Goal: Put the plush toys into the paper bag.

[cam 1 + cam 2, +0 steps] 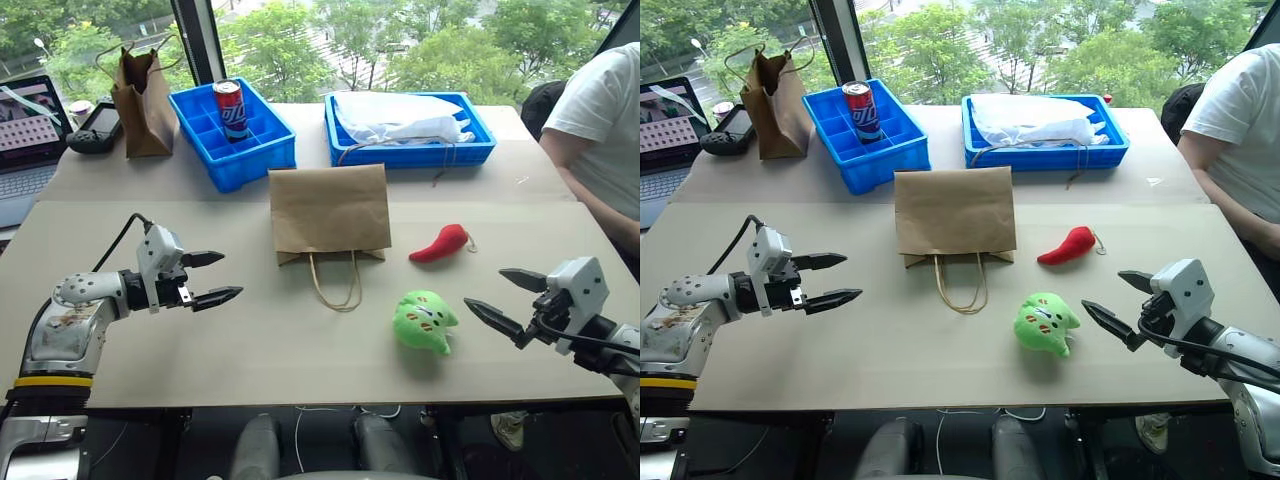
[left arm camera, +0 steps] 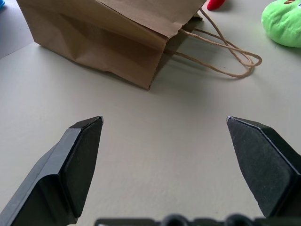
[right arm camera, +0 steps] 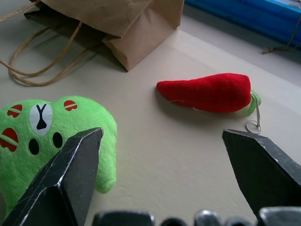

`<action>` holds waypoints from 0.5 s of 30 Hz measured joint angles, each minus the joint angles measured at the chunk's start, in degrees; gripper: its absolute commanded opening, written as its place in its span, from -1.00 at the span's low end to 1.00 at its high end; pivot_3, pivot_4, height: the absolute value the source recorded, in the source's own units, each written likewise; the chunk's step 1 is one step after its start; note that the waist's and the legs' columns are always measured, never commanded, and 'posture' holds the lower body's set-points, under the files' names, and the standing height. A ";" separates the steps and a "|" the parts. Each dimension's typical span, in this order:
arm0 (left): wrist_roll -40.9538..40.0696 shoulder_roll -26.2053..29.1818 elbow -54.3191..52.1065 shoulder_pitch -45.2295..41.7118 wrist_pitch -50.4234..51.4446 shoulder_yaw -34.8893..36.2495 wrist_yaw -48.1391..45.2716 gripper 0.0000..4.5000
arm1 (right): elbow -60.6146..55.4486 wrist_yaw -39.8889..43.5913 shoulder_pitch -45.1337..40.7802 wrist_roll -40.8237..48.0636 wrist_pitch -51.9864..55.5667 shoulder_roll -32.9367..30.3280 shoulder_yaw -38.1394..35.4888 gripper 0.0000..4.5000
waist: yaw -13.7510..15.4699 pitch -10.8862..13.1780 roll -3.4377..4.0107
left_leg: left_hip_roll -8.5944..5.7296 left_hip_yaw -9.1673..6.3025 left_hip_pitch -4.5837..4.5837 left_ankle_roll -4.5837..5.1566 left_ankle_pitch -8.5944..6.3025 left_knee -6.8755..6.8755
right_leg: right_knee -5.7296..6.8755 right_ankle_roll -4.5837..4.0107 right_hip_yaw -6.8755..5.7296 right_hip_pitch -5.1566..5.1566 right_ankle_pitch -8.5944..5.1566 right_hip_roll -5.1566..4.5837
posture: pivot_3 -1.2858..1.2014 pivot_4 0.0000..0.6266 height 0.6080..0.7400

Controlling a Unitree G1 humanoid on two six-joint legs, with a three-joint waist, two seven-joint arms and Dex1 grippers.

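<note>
The wide paper bag lies flat on the tabletop in the middle, its folded base toward the blue trays and its mouth toward the robot, so its long axis runs across the tabletop from back to front. Its looped handles trail out of the mouth onto the surface. To the right of the bag, a little apart, lies the red chili toy, its long axis slanting, the pointed tip toward the bag's near corner and the stem end with a small loop away to the right and back. Nearer the robot rests the green round toy, well apart from the chili, its face turned up.

The left gripper hovers over the bare tabletop to the left of the bag, jaws spread wide and empty. The right gripper hangs just right of the green toy, jaws likewise wide apart, holding nothing.
</note>
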 measured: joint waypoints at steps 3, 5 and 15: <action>-2.13 0.62 1.20 -1.86 1.92 -0.12 -3.13 1.00 | -0.57 1.63 -0.66 2.69 3.12 -2.11 -0.06 0.99 | -0.05 0.13 0.02 | -0.01 0.00 -0.06 0.00 0.00 0.07 | 0.10 0.00 0.00 -0.05 0.00 0.01 | 0.03 -0.52 0.62; -4.98 4.37 2.74 -9.81 4.84 -0.71 -10.61 1.00 | -5.08 6.21 -4.08 9.56 10.11 -10.77 -0.53 0.99 | -0.07 0.81 0.01 | -0.01 -0.11 -0.25 0.01 0.01 0.49 | 0.55 0.00 0.00 -0.27 0.00 0.06 | 0.03 -0.52 0.62; 3.88 -1.57 11.97 -23.49 -11.61 -13.21 -23.30 1.00 | -17.81 4.40 -17.79 22.30 23.90 -20.23 3.30 0.99 | 0.08 0.73 0.03 | -0.10 -0.52 -0.76 0.31 -0.18 1.02 | 0.49 0.15 -0.02 -0.22 -0.15 0.10 | 0.03 -0.52 0.62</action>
